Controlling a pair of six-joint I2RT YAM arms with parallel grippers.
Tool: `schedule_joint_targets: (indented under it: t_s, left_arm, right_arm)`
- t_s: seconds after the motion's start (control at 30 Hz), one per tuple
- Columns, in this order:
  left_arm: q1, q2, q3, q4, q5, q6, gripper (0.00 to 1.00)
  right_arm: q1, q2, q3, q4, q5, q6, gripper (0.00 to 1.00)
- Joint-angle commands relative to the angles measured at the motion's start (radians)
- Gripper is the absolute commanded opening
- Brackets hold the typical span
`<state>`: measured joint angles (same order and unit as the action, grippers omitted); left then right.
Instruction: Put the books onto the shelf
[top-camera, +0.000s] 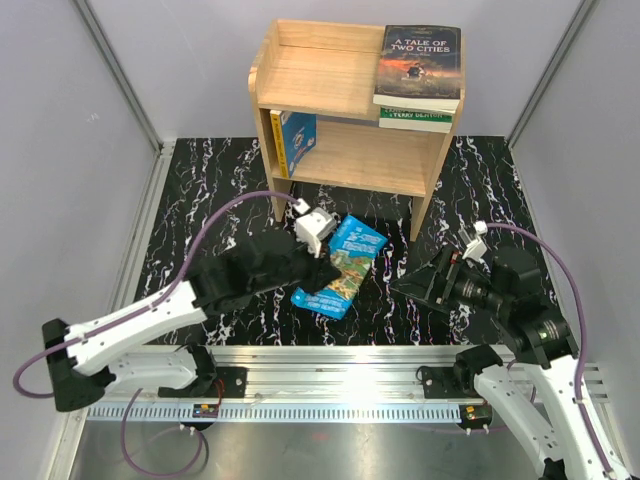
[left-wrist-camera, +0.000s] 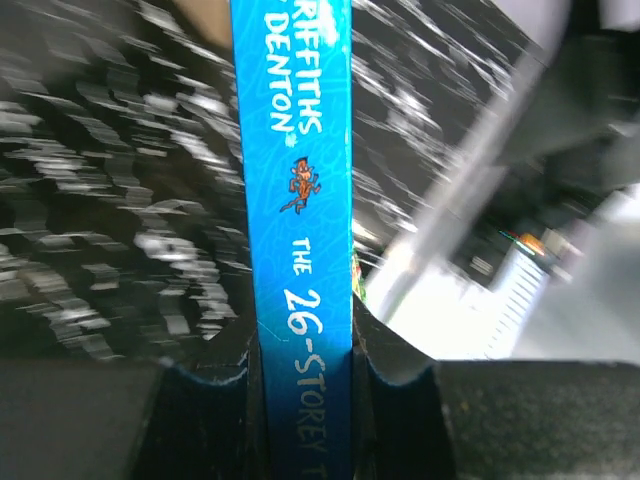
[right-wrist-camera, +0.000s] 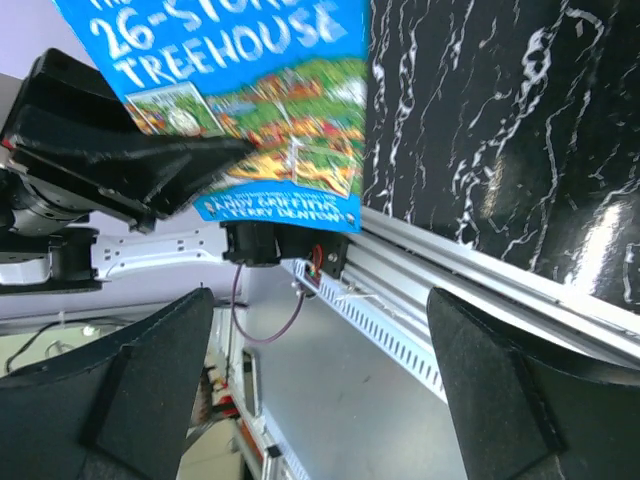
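Books: three already on shelf (top-camera: 320, 85). Dark Tale of Two Cities (top-camera: 420, 60) lies atop green book (top-camera: 415, 118), top tier, 1 o'clock. Blue book (top-camera: 297, 140) stands in lower tier, 11 o'clock. Fourth, 26-Storey Treehouse (top-camera: 350, 250), sits mid-table, tilted, clamped at spine by my left gripper (top-camera: 325, 268). Right gripper (top-camera: 412, 283) gapes wide, empty, 3 o'clock of it.

Risks I judge:
- grip at one edge only, so book may pivot, fan open or slip
- corner may clip shelf post
- arms close, may collide

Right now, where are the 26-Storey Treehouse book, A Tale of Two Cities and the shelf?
26-Storey Treehouse book (left-wrist-camera: 300, 200): left wrist view, spine.
A Tale of Two Cities (top-camera: 420, 62): top view, cover.
shelf (top-camera: 320, 75): top view, top board.
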<state>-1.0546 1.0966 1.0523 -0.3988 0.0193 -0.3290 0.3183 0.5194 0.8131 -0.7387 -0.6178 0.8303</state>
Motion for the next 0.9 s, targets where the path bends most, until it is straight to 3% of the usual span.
schedule_joint_targets:
  t_s: [0.0, 0.13, 0.33, 0.67, 0.87]
  left_arm:
    - [0.018, -0.102, -0.021, 0.161, -0.251, 0.082, 0.0]
    - [0.056, -0.141, -0.07, 0.314, -0.335, 0.119, 0.0]
    - [0.134, -0.179, -0.204, 0.756, -0.426, 0.182, 0.0]
    - [0.275, -0.04, -0.161, 1.058, -0.395, 0.258, 0.0]
    - [0.335, 0.052, -0.156, 1.158, -0.364, 0.251, 0.0]
  right_arm:
    - [0.004, -0.015, 0.069, -0.122, 0.096, -0.072, 0.94]
    - [0.004, -0.062, 0.071, -0.169, 0.124, -0.059, 0.94]
    - [0.004, -0.125, 0.023, -0.214, 0.135, -0.016, 0.94]
    - [0.004, -0.072, 0.026, -0.246, 0.151, -0.051, 0.94]
    - [0.004, -0.029, 0.038, -0.268, 0.168, -0.082, 0.94]
